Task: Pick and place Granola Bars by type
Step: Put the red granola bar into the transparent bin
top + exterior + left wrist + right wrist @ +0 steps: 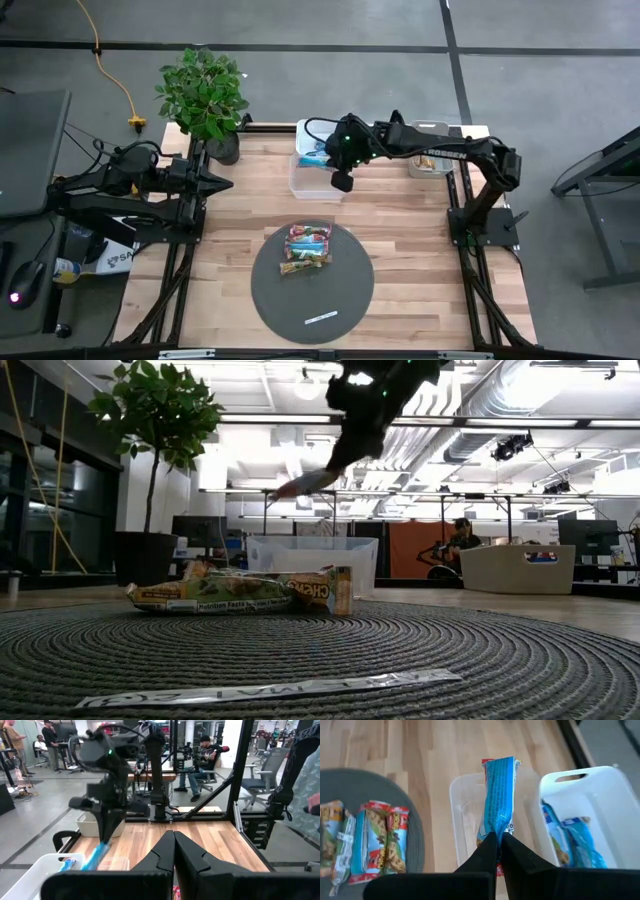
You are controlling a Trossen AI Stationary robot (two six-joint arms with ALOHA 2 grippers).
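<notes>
— Nearest the low camera lies a thin white printed strip (pixel 270 689) on the round dark woven mat (pixel 345 300). What sits behind it?

— Further in on the mat, a small heap of granola bars (pixel 306 249) in shiny wrappers, red-pink and tan-and-green, lying flat and touching one another. Some of the heap shows blue.

— And the held one?

— Beyond the mat, the right claw (pixel 498 836) is clamped on one end of a slim blue shiny-wrapped bar (pixel 498 802), which hangs clear above one of two bins. Its foil is creased where it is pinched.

— Which bins?

— A clear plastic tub (pixel 462 815) just past the mat, and touching it, the white plastic bin (pixel 600 785), which already holds blue-wrapped bars (pixel 570 837).

— So which step is this?

— I'd judge it the carry to the drop. The bar hangs over the clear tub; it will likely be released there.

— The other arm?

— The left claw (pixel 173 851) waits at the mat's far left, above the desk (pixel 420 230), fingers together and empty.
</notes>
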